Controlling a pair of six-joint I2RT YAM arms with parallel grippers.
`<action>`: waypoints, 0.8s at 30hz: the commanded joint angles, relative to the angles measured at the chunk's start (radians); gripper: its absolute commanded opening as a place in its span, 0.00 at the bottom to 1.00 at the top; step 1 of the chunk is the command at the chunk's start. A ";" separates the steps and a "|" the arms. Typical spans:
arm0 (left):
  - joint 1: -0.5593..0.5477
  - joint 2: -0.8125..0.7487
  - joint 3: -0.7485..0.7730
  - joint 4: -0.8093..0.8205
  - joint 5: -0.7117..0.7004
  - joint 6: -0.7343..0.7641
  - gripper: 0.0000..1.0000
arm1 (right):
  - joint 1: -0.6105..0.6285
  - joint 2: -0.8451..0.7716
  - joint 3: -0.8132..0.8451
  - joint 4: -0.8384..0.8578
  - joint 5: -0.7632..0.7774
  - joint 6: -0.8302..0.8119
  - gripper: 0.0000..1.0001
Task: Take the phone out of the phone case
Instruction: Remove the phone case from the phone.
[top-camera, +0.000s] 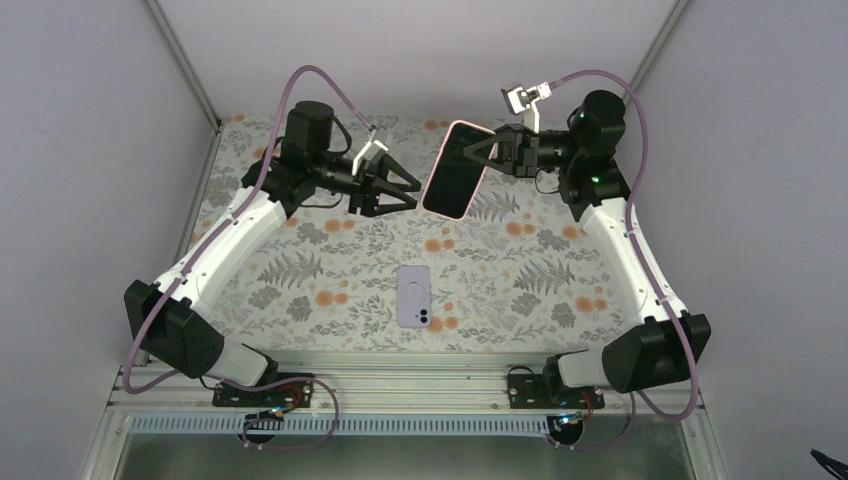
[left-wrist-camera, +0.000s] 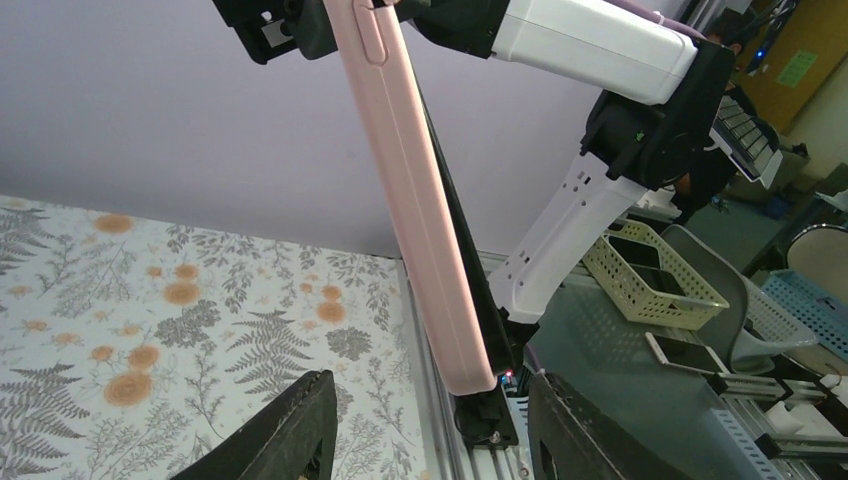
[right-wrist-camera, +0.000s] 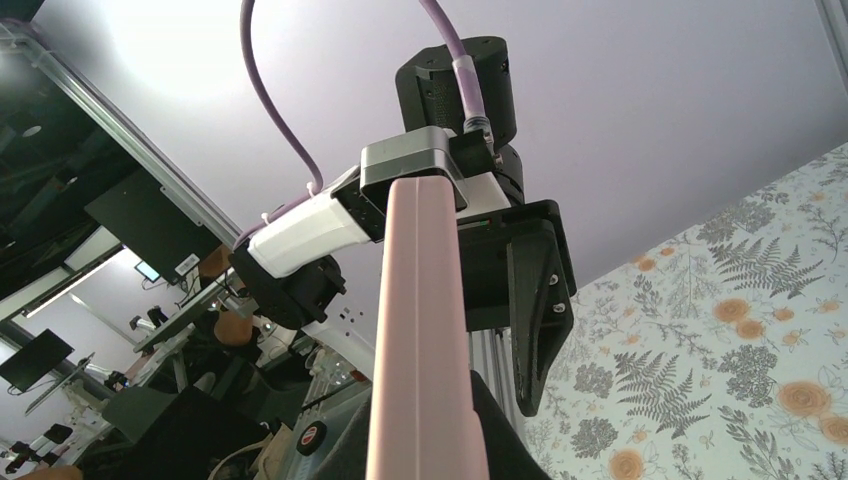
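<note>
Hanging in right pincer (top-camera: 492, 152), pink case (top-camera: 452, 175) just beside left pincer (top-camera: 413, 194).

The phone case (top-camera: 455, 170) is held above the back of the tabletop (top-camera: 300, 270) by the right end effector (top-camera: 480, 152), with the left end effector (top-camera: 413, 195) just left of it. A phone (top-camera: 414, 296) is laid nearer the front.

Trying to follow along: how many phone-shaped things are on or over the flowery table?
2. A lilac phone lies flat on the table; a pink case is held aloft by the right gripper. Others may be hidden.
</note>
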 joint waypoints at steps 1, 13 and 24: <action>-0.018 0.003 0.015 0.026 -0.006 -0.004 0.49 | -0.008 -0.014 0.005 0.047 0.004 0.029 0.04; -0.031 0.023 0.020 0.048 -0.015 -0.034 0.47 | -0.009 -0.017 0.005 0.039 0.002 0.021 0.04; -0.029 0.046 0.010 0.078 -0.071 -0.081 0.41 | -0.003 -0.021 0.003 0.047 -0.020 0.022 0.04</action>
